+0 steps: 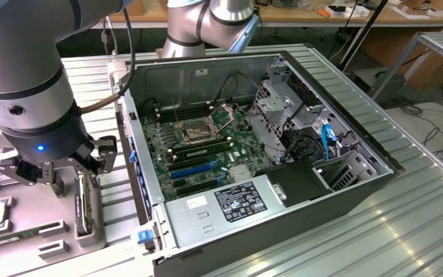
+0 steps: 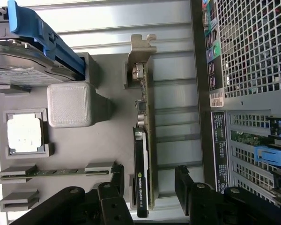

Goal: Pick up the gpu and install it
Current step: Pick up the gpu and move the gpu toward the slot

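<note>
The gpu (image 2: 145,140) stands on its long edge in a slot of the grey parts tray (image 2: 107,140), its black face to one side and its silver end bracket (image 2: 141,51) at the far end. My gripper (image 2: 150,192) is open, with one black finger (image 2: 114,190) on each side of the card's near end and a gap to the card on both sides. In the exterior view the gripper (image 1: 71,182) hangs just above the gpu (image 1: 85,208) at that view's left, beside the open computer case (image 1: 283,190).
The tray also holds a hard drive (image 2: 23,65) with a blue bracket, a processor chip (image 2: 25,133), a memory stick (image 2: 56,172) and a grey block (image 2: 70,104). Inside the case lies the motherboard (image 1: 206,138) with blue slots (image 1: 191,170). The case's rear grille (image 2: 248,47) is close by.
</note>
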You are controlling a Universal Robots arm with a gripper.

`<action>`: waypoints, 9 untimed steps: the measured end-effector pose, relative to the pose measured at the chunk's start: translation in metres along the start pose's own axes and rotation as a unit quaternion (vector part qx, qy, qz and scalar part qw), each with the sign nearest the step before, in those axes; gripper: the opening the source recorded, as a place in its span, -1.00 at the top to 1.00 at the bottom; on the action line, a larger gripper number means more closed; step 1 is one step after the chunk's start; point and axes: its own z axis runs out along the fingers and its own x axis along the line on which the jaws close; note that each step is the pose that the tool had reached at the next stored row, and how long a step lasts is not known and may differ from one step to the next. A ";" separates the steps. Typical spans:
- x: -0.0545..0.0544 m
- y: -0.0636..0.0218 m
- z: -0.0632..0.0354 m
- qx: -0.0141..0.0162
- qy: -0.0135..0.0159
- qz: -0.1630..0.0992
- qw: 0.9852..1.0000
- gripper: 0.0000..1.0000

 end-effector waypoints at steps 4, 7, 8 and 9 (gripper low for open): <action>0.000 0.0000 0.0002 0.000 0.000 0.000 1.000 -0.11; 0.002 -0.0003 0.0036 0.000 -0.001 0.000 1.000 -0.11; 0.002 -0.0004 0.0044 0.000 -0.001 0.000 1.000 -0.11; 0.003 -0.0004 0.0053 0.000 -0.001 0.000 1.000 -0.11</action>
